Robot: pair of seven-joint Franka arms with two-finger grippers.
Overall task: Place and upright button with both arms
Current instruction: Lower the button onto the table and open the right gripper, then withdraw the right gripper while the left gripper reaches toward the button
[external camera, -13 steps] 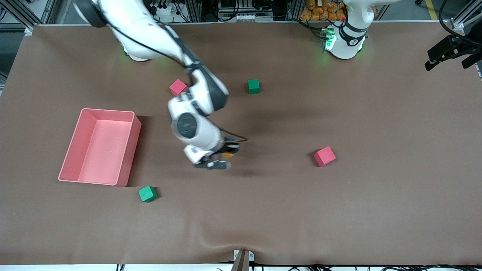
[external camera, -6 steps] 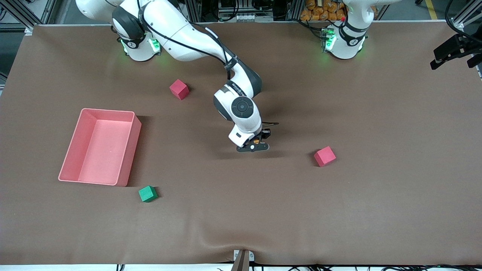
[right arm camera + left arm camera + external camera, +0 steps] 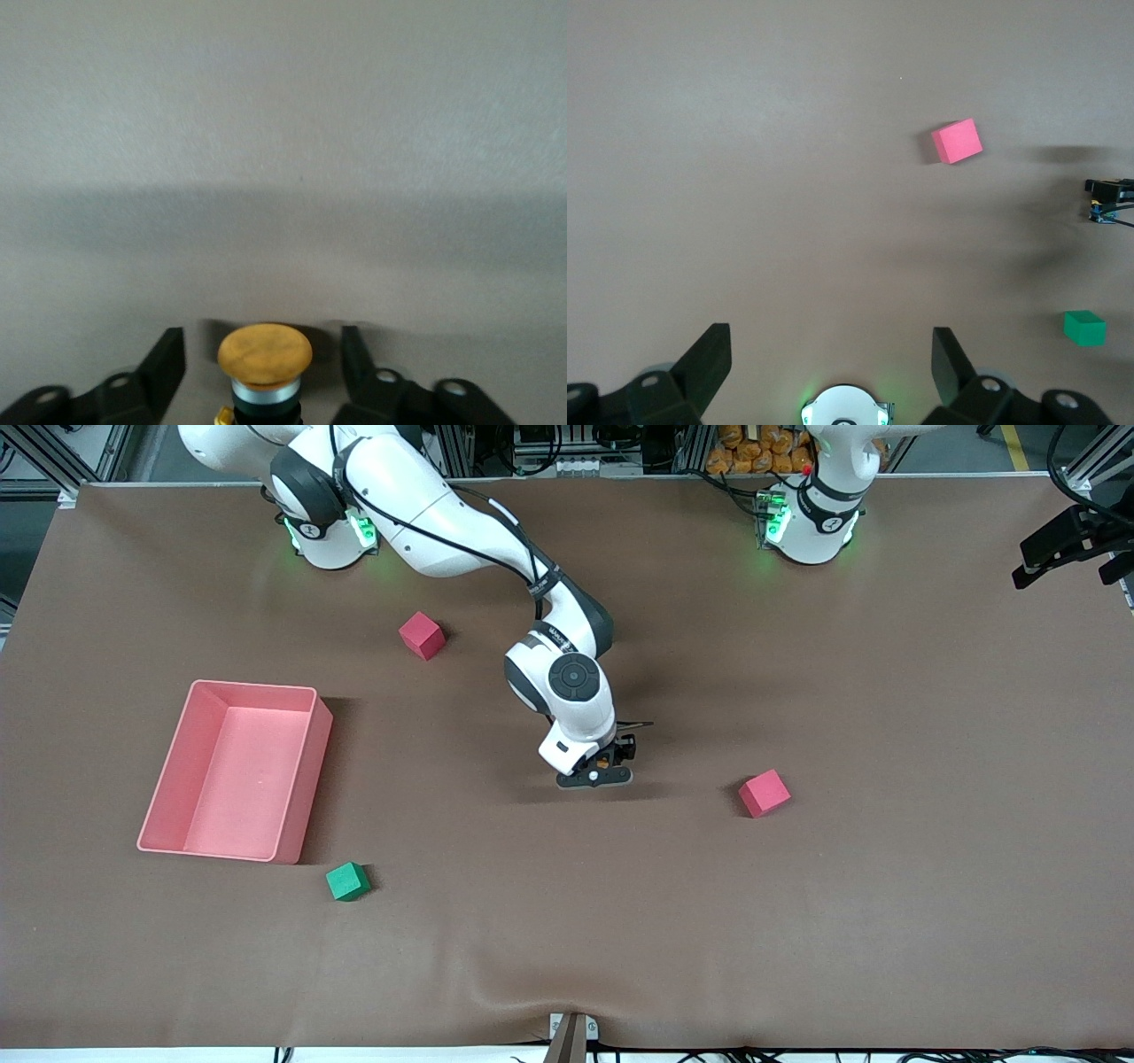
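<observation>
Brown table: right gripper [image 3: 263, 372] has just let go; button [image 3: 264, 356] lies on its side between parted fingers, so placing looks done. Left gripper [image 3: 831, 363] waits open.

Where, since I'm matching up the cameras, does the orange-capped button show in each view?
Front view: button mid-table, between the right end effector's open fingers.
Left wrist view: button too small to tell apart from the right end effector around it.
Right wrist view: button on its side between the fingers.
Shared landmark: red cube toward the left arm's end, in the front and left wrist views.
</observation>
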